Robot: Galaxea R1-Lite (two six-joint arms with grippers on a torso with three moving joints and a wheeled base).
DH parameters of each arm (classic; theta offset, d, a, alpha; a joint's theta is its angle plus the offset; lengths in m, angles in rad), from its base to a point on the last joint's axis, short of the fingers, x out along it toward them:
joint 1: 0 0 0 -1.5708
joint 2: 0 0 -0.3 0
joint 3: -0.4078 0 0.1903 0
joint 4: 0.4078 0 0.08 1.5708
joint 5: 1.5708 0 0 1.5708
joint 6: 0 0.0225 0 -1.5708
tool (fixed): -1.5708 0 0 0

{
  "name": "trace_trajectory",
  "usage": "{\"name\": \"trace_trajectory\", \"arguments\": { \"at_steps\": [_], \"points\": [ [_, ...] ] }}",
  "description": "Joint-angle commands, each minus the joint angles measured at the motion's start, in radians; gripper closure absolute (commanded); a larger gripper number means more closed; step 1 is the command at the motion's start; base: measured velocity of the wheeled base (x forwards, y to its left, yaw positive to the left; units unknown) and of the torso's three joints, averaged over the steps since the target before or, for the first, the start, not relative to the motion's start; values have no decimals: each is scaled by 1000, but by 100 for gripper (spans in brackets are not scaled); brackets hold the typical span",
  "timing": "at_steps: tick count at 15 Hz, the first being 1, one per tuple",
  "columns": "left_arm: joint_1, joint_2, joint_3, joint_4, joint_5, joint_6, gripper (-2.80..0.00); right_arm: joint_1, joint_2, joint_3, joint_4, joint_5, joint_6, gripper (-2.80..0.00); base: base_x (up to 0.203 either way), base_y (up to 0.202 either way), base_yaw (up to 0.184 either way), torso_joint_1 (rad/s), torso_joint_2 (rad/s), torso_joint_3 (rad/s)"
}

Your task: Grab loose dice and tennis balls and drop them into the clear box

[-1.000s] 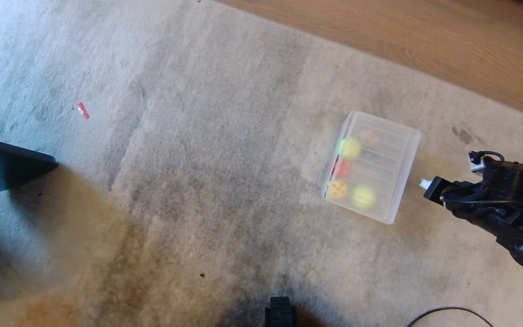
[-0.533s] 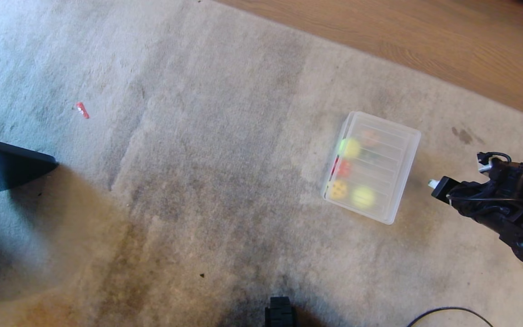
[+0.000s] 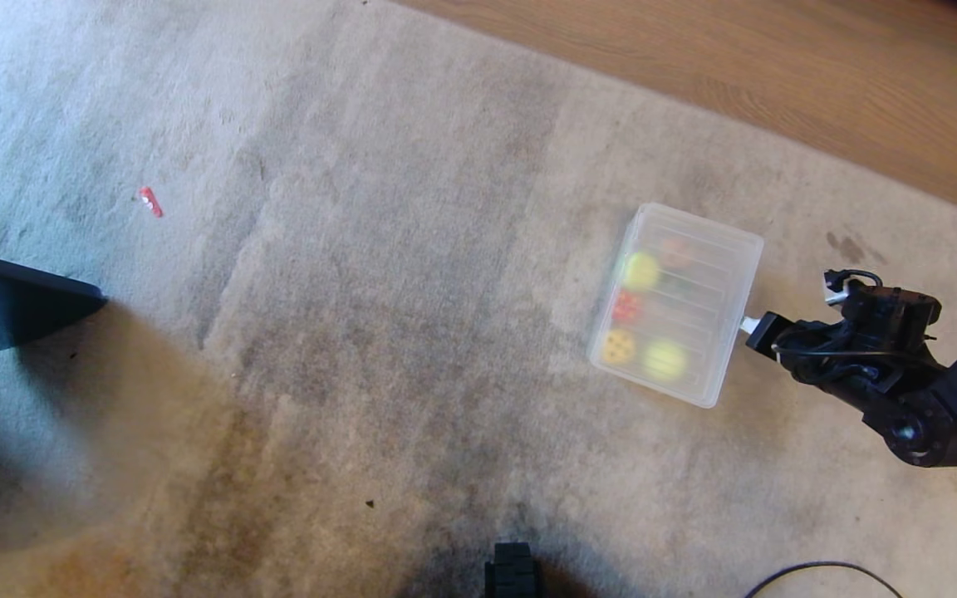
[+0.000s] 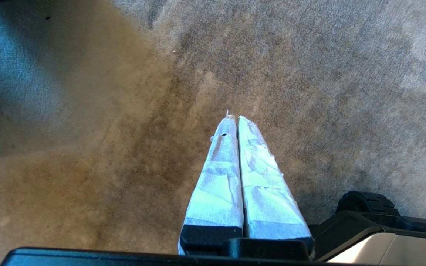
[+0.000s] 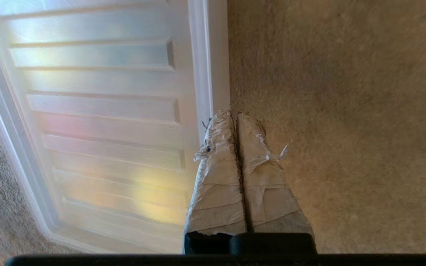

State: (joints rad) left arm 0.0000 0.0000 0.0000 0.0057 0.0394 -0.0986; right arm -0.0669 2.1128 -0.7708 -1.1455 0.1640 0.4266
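Note:
The clear box (image 3: 732, 266) stands on the carpet at mid right, with a ridged translucent cover lying over it. Blurred through the cover show two yellow-green tennis balls (image 3: 641, 270) (image 3: 665, 360), a red die (image 3: 626, 307) and a yellow die (image 3: 618, 346). My right gripper (image 3: 749, 324) is shut and empty, its taped tips at the middle of the box's right edge. The right wrist view shows that gripper (image 5: 235, 113) against the box's white rim (image 5: 202, 74). My left gripper (image 4: 235, 117) hangs shut and empty over bare carpet, parked.
Wood floor (image 3: 777, 58) borders the carpet at the far right. A small red scrap (image 3: 150, 202) lies at the far left, and a dark object (image 3: 5, 299) juts in from the left edge. A black cable (image 3: 819, 569) curls at the near right.
My right gripper drew back to the right, then swung left up to the box's right edge. That edge has shifted slightly left.

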Motion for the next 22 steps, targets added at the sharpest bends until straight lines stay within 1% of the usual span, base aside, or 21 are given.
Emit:
{"name": "trace_trajectory", "arguments": {
  "at_steps": [1,5,9,13,15,17,19,22],
  "points": [
    [0,0,0,0,1,-1,0,21,30,-15,-7,-1,4,0,0,0,0,0,0,0],
    [0,0,0,0,1,-1,0,19,20,-10,-9,-7,-1,0,0,0,0,0,0,0],
    [0,0,0,0,1,-1,0,16,-59,48,-1,-14,-21,0,0,0,0,0,0,0],
    [0,0,0,0,1,-1,0,-7,-183,128,39,-23,-48,0,0,0,0,0,0,0],
    [0,1,0,0,1,-1,0,-13,-306,192,62,-25,-55,0,0,0,0,0,0,0],
    [0,0,0,0,1,-1,0,-12,-485,250,139,-24,-72,0,0,0,0,0,0,0],
    [0,0,0,0,1,-1,0,-11,-704,306,253,-24,-91,0,0,0,0,0,0,0],
    [0,0,0,0,1,-1,0,-9,-1071,350,530,-23,-127,0,0,0,0,0,0,0]
  ]
}}
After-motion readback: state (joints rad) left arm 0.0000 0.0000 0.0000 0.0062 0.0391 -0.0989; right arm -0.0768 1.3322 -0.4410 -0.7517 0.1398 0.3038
